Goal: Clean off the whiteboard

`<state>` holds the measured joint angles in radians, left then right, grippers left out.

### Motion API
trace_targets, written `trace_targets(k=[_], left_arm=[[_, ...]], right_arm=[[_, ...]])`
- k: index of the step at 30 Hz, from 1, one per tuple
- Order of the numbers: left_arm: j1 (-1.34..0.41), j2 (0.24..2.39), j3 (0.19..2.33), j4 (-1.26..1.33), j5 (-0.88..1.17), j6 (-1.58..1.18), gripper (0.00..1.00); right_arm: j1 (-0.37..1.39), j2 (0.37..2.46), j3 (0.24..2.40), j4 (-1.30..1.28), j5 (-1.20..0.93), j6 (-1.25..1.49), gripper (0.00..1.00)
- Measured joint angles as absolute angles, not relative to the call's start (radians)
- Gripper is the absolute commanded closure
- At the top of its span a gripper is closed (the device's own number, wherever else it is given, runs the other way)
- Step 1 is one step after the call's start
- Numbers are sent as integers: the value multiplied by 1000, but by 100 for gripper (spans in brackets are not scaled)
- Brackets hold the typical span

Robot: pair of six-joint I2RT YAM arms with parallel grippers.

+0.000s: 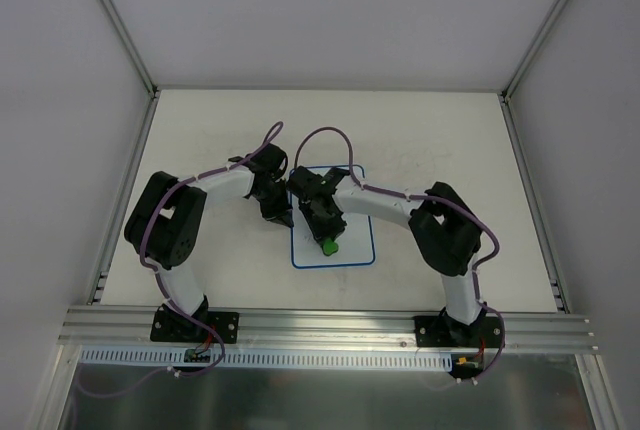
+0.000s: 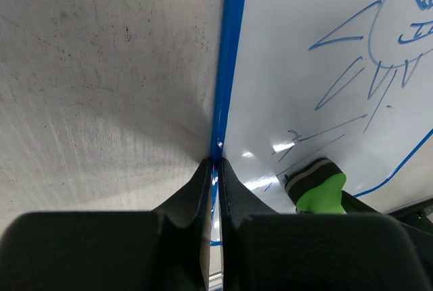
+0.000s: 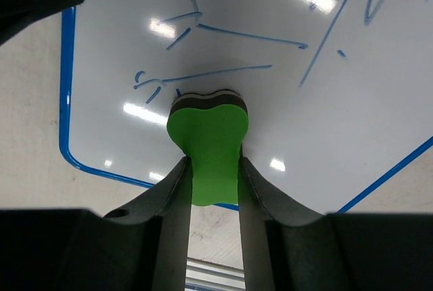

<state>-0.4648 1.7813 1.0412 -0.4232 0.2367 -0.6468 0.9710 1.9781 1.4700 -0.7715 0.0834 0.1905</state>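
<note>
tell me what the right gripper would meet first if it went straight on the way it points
The whiteboard: the right gripper holds the green eraser tip-first at its white surface, beside blue marker lines. The eraser may already be touching; depth is unclear.

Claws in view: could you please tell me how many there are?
2. The left claw pinches the left rim of the flat white blue-rimmed whiteboard; the right claw grips a green bone-shaped eraser on it.

Left arm and right arm reach inward, left fingers shut, right fingers gripping (a green block).
</note>
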Motion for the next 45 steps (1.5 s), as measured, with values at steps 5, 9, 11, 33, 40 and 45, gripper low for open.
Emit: trace_targets(k=[5,9,11,33,40,45], left_arm=[[-464,1787,1046,-426,247,-648,100],[-463,1790,1047,-426,253,-648,100],[-463,1792,1047,-422,259,-649,100],[-464,1804,1063,-418,278,-651,96],[-464,1782,1063,-426,218,-648,73],[-464,1744,1059,-431,166,-648,59]], right_arm=[[969,2013,1490,-789,73,191,100],[963,2019,1496,-802,81,196,100],[954,2008,1478,-795,84,202,100],[869,1803,1261,-778,187,240,99],[880,1886,1404,-748,178,270,78],[901,1965,1427,-738,159,294,57]])
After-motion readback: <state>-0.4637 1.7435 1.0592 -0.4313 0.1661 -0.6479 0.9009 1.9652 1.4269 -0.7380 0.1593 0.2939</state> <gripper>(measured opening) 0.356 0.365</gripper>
